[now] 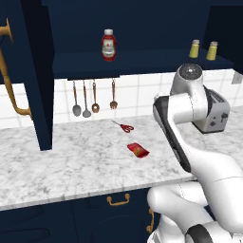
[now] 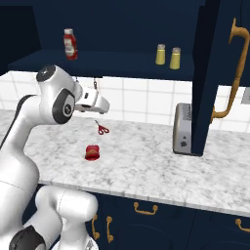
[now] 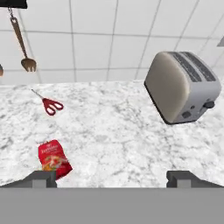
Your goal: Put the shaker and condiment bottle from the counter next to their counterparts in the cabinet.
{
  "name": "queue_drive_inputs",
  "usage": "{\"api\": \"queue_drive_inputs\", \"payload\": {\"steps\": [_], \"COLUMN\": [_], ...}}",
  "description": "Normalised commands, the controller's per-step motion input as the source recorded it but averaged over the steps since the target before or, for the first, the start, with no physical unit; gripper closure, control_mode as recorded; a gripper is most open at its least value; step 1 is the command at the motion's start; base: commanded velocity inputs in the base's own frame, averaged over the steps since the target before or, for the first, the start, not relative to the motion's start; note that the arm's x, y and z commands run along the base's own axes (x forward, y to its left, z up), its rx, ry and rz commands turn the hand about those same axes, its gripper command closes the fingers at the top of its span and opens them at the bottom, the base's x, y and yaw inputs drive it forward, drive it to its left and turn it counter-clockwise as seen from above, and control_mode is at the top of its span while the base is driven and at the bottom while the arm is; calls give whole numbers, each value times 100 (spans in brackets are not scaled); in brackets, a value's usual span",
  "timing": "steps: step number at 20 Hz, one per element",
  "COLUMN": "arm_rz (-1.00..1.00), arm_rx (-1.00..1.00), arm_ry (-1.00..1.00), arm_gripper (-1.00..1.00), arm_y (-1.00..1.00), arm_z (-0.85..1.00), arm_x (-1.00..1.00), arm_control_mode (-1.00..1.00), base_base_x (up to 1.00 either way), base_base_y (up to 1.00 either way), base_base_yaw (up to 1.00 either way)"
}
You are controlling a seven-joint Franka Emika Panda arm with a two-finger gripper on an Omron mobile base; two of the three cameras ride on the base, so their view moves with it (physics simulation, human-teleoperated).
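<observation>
Starting at the left of the hand view, the condiment bottle [image 3: 54,159] lies flat on the marble counter [image 3: 118,131], just ahead of the left fingertip [image 3: 41,178], with red scissors [image 3: 51,105] beyond it near the wall and a hanging fork [image 3: 27,61] on the tiles above. It looks light, slim and flattened, likely slick plastic, so my call is to take it across its narrow sides at mid-body, below the cap, where the fingers can close squarely. Moving right, bare marble, then the toaster [image 3: 181,87] tilting across the frame. Up on the cabinet [image 1: 142,61] shelf, the ketchup bottle [image 1: 108,45] stands at the left, and over at the right two shakers stand side by side: the duller shaker [image 1: 194,49] just beside the bright shaker [image 1: 212,51], so that half of the job looks done. Now the gripper [image 3: 112,178]: fingers spread wide apart, nothing between them, touching nothing, hanging above the counter and looking down past the bottle.
</observation>
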Motion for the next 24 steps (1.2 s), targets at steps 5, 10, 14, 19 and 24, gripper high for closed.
{"api": "queue_drive_inputs", "payload": {"steps": [5, 10, 14, 19, 24], "arm_rz": [29, 20, 2, 0, 0], "arm_rx": [22, 4, 0, 0, -7], "arm_ry": [50, 28, 0, 0, 0], "arm_gripper": [-100, -100, -100, -100, -100], "arm_y": [34, 33, 57, 46, -6], "arm_z": [-38, -34, -64, -74, -45], "arm_x": [25, 28, 0, 0, 0], "arm_control_mode": [-100, -100, -100, -100, -100], "base_base_x": [0, 0, 0, 0, 0], "base_base_y": [0, 0, 0, 0, 0], "base_base_yaw": [0, 0, 0, 0, 0]}}
